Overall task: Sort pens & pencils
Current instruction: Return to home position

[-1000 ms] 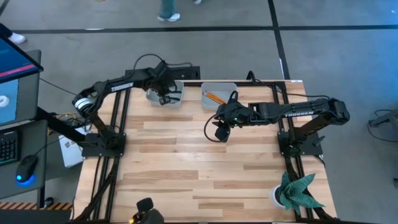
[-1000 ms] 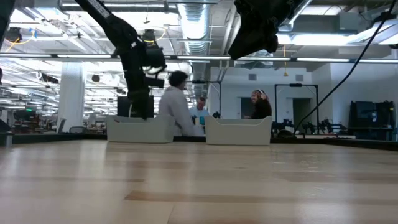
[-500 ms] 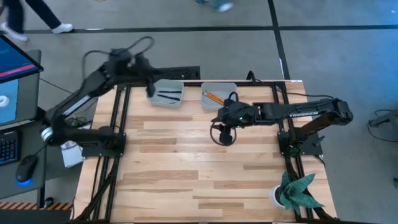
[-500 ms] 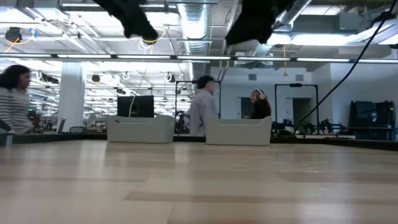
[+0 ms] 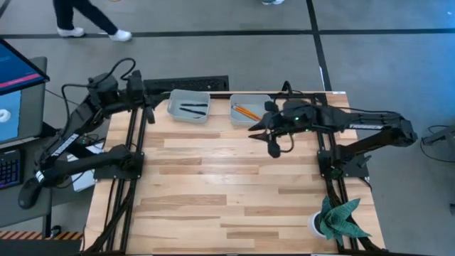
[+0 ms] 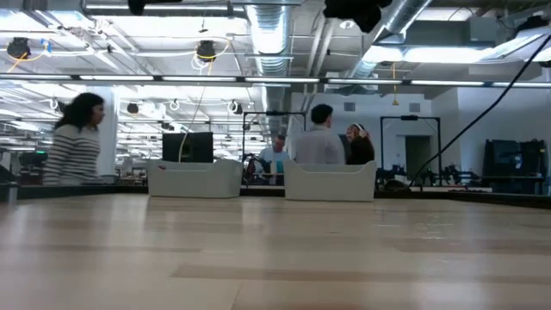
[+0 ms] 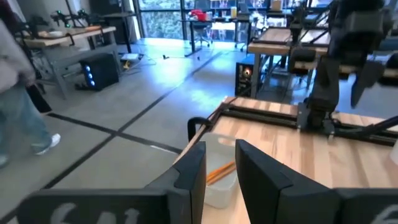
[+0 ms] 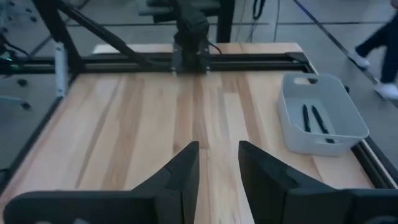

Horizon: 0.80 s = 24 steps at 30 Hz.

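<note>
The black pens [image 5: 190, 108] lie in the left grey bin [image 5: 176, 112] at the table's far edge; they also show in the right wrist view [image 8: 316, 119]. The orange pencils [image 5: 246, 112] lie in the right grey bin [image 5: 257, 99] and show in the left wrist view [image 7: 219, 172]. My left gripper [image 7: 221, 147] is open and empty, held above the table's far left corner [image 5: 147, 101]. My right gripper [image 8: 219, 147] is open and empty, held above the table just near of the pencil bin [image 5: 256, 129].
Both bins stand side by side at the far edge, as the low view shows [image 6: 194, 179] [image 6: 331, 181]. A plant in a white pot [image 5: 334, 219] stands at the near right corner. People walk in the room beyond the table [image 6: 76, 142].
My left gripper has drawn back from over the pen bin toward the table's far left corner and has risen out of the low view. My right gripper has risen and gone a little toward the far edge, beside the pencil bin.
</note>
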Available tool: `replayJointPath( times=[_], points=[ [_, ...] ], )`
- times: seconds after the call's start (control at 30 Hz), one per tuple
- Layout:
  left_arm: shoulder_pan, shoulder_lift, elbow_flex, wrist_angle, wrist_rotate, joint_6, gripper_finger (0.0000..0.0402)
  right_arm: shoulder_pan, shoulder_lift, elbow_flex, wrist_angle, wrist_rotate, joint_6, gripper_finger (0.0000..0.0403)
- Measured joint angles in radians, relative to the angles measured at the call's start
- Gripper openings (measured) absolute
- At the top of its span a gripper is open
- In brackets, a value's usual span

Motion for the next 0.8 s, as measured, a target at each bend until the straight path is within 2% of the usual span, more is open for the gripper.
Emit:
replayJointPath(
  times=[0.17,0.4,0.5,0.63,0.8],
  points=[
    [0.000,-0.035,-0.073,0.015,-0.001,-0.006,0.0079,-0.047,-0.125,-0.113,0.043,-0.005,0.030,0.0134],
    [0.000,-0.125,-0.268,0.221,0.038,-0.052,0.0079,-0.066,-0.382,-0.396,0.286,-0.005,0.122,0.0134],
    [0.000,-0.190,-0.357,0.291,-0.011,-0.084,0.0079,-0.062,-0.479,-0.499,0.373,-0.005,0.146,0.0134],
    [0.000,-0.264,-0.441,0.291,-0.108,-0.129,0.0079,-0.060,-0.588,-0.622,0.473,-0.003,0.166,0.0134],
    [0.001,-0.359,-0.530,0.298,-0.137,-0.145,0.0079,-0.060,-0.702,-0.752,0.596,-0.002,0.166,0.0134]
  ],
)
